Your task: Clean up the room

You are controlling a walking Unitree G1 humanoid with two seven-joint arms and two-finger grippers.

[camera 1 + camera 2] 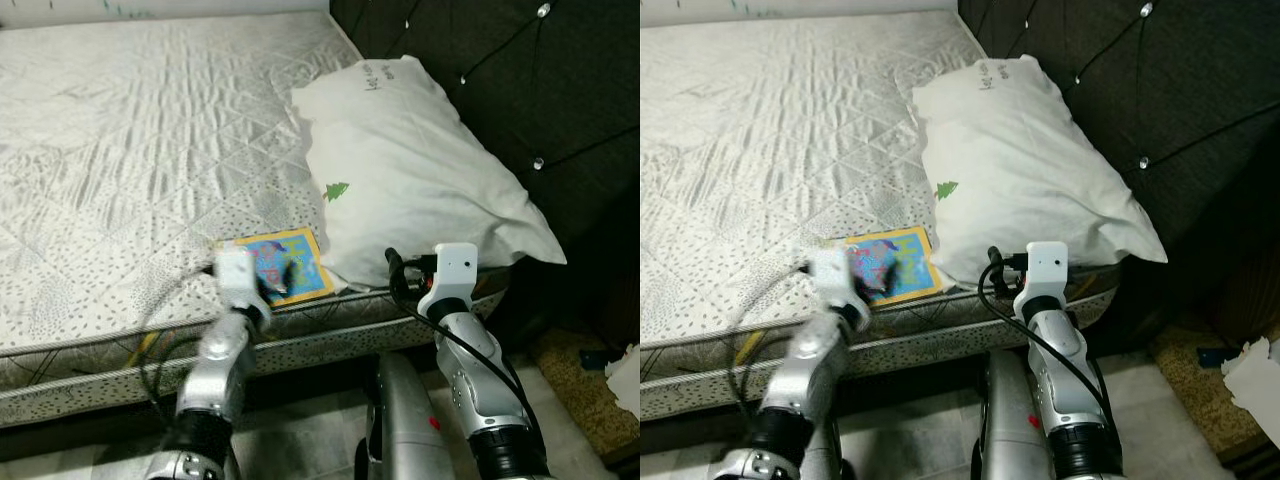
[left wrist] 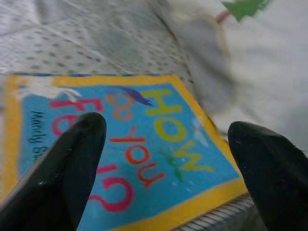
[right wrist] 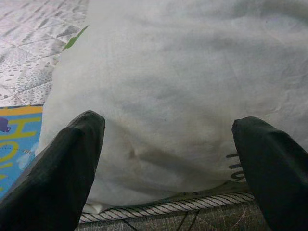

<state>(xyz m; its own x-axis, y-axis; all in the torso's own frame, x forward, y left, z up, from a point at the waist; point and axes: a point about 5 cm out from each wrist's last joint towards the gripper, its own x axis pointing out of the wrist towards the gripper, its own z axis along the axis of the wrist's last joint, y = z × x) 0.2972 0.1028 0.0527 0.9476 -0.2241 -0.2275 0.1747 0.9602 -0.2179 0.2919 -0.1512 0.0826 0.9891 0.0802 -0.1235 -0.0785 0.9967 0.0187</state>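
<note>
left eye view looks down on a bare quilted mattress (image 1: 150, 150) with a dotted border, set against a dark tufted headboard (image 1: 540, 90). a white pillow (image 1: 420, 170) lies at the head end of the bed, close to the near edge, with a small green tree mark on its side and some handwriting near its top.

just beside the pillow, at the mattress's near edge, lies a children's book (image 1: 285, 265), flat, cover up. the cover is blue with a yellow border, and the left wrist view shows coloured letters reading "how do you feel?" on it (image 2: 144, 139). one corner of the book is touching or tucked just under the pillow's edge; which of the two cannot be told.

the left tool (image 1: 275, 283) reaches over the near edge of the bed and hangs over the book, its two black fingers (image 2: 72, 163) spread wide apart with the cover between them, holding nothing. whether the fingertips touch the cover cannot be told.

the right tool (image 1: 395, 268) is raised at the bed's edge facing the pillow's lower end. its fingers (image 3: 67, 173) are also wide apart, with the pillow's white cloth between them and nothing gripped.

on the floor to the robot's right lie a brown mat (image 1: 585, 385) and a piece of white paper (image 1: 625, 375).
</note>
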